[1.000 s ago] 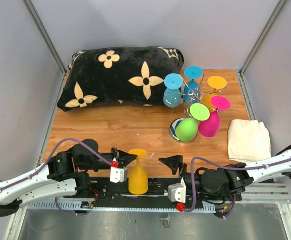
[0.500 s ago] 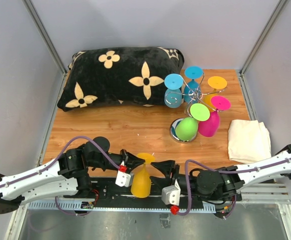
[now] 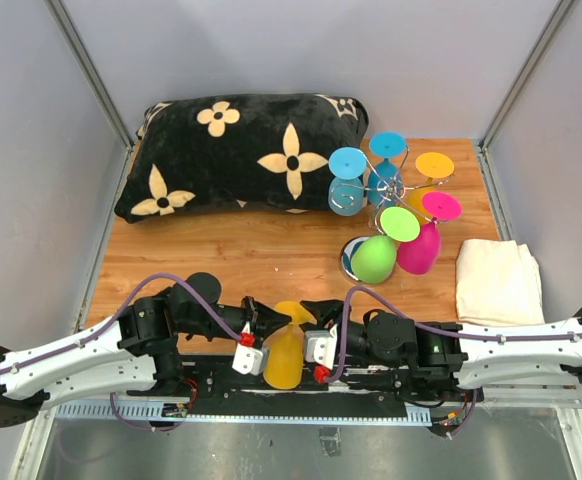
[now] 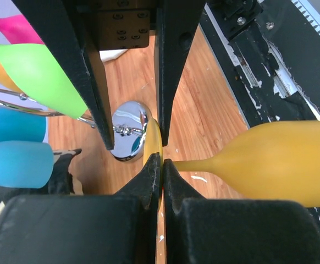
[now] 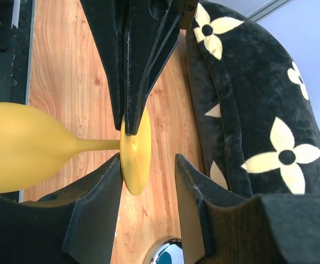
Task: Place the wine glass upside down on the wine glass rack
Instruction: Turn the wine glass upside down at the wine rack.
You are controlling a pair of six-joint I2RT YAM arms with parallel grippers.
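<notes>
- Yellow plastic wine glass [image 3: 283, 362] is at the near edge of the light wooden tabletop [image 3: 221, 262], between the two arms and over the black rail that carries their bases. In the top view its bowl points toward the near edge and its round foot toward the far side.
- Left gripper [image 3: 274, 318] is pinched on the rim of the glass's foot. In the left wrist view the fingers [image 4: 149, 173] meet on the thin yellow disc seen edge-on, and the stem and bowl [image 4: 281, 162] run off to the right.
- Right gripper [image 3: 309, 311] comes in from the other side and straddles the same foot [image 5: 135, 159]. Its jaws are parted: one finger [image 5: 102, 190] is right at the disc, whether touching I cannot tell, and the other is clear of it, so they are not clamped on it.
- Shiny chrome wire wine glass rack [image 3: 383, 198], with a round mirrored base [image 3: 349, 258], stands at the far right of the table, well apart from the yellow glass.
- Hanging on the rack, feet up and bowls down, are two blue glasses [image 3: 345, 192], an orange glass [image 3: 434, 166], a pink glass [image 3: 421, 250] and a lime green glass [image 3: 374, 258].
- Black plush pillow with cream flower shapes [image 3: 241, 150] lies along the far side, to the left of the rack.
- Cream folded cloth [image 3: 498, 280] lies at the right edge of the table, near the rack.
</notes>
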